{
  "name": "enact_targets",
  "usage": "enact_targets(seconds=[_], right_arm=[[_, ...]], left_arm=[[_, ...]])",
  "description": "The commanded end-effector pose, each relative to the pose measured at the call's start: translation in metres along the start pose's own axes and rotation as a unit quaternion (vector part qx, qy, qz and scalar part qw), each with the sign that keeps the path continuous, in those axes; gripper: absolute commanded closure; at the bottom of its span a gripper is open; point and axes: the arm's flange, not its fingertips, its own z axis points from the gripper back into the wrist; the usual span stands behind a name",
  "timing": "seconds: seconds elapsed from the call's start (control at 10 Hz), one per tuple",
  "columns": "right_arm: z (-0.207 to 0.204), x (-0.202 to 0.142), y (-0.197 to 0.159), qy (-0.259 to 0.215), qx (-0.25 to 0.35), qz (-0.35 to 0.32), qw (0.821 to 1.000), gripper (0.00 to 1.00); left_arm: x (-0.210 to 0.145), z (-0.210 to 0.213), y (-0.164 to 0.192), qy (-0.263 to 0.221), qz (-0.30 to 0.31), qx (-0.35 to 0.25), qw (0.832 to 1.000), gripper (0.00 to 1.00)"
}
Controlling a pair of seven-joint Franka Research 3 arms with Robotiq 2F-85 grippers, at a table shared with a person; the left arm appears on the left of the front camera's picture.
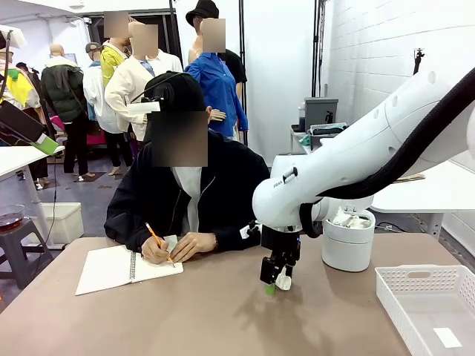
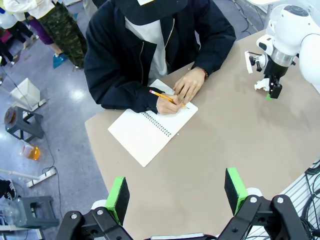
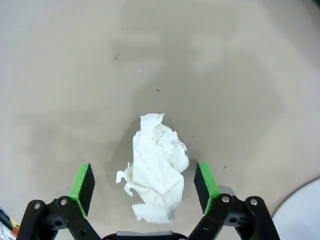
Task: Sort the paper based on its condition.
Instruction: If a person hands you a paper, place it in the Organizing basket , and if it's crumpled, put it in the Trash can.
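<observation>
The crumpled paper lump (image 3: 157, 165) lies on the counter (image 3: 75, 75), low centre in my right wrist frame, between the spread fingers of the right claw (image 3: 144, 181), not pinched. My left claw (image 2: 176, 194) is spread too, along its frame's bottom edge.

A brown table (image 1: 185, 319) carried an open spiral notebook (image 1: 111, 268) at its far left, a round white tub (image 1: 347, 252) at far right and a white slatted basket (image 1: 391, 300) at the near right corner. A person (image 1: 223, 193) in a dark jacket sat behind, orange pencil (image 1: 154, 236) over the page

Bare table (image 1: 215, 319) centre, notebook (image 1: 111, 268) left, right gripper (image 1: 275, 285), white bin (image 1: 347, 251), basket (image 1: 420, 277) crowding right.
</observation>
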Motion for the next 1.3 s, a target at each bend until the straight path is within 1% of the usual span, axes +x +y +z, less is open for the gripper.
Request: enact_targets(seconds=[0.0, 0.1, 0.2, 0.4, 0.5, 0.7, 0.8, 0.9, 1.2], right_arm=[[-0.003, 0.006, 0.001, -0.002, -0.024, -0.003, 1.0, 0.0], [0.004, 0.006, 0.005, -0.009, -0.022, -0.007, 1.0, 0.0], [-0.004, 0.001, 0.0, 0.003, -0.004, 0.003, 1.0, 0.0], [-0.004, 0.001, 0.0, 0.003, -0.004, 0.003, 1.0, 0.0], [-0.002, 0.003, 0.002, 0.0, -0.004, 0.002, 1.0, 0.02], [0.0, 0.003, 0.001, -0.022, -0.003, -0.002, 1.0, 0.42], [0.002, 0.004, 0.003, -0.034, 0.008, -0.023, 0.999, 0.42], [0.004, 0.002, 0.004, -0.039, 0.003, -0.036, 0.999, 0.42], [0.011, 0.0, 0.007, -0.048, -0.019, -0.038, 0.998, 0.42]], left_arm=[[0.0, 0.0, 0.001, 0.001, 0.001, 0.005, 1.0, 0.0], [0.0, 0.0, 0.001, 0.001, 0.001, 0.005, 1.0, 0.0], [0.0, 0.0, 0.001, 0.001, 0.001, 0.005, 1.0, 0.0], [0.0, 0.0, 0.001, 0.001, 0.001, 0.005, 1.0, 0.0], [0.0, 0.0, 0.001, 0.001, 0.001, 0.005, 1.0, 0.0], [0.0, 0.0, 0.001, 0.001, 0.001, 0.005, 1.0, 0.0], [0.0, 0.0, 0.001, 0.001, 0.001, 0.005, 1.0, 0.0], [0.0, 0.0, 0.001, 0.001, 0.001, 0.005, 1.0, 0.0], [0.0, 0.0, 0.001, 0.001, 0.001, 0.005, 1.0, 0.0]])
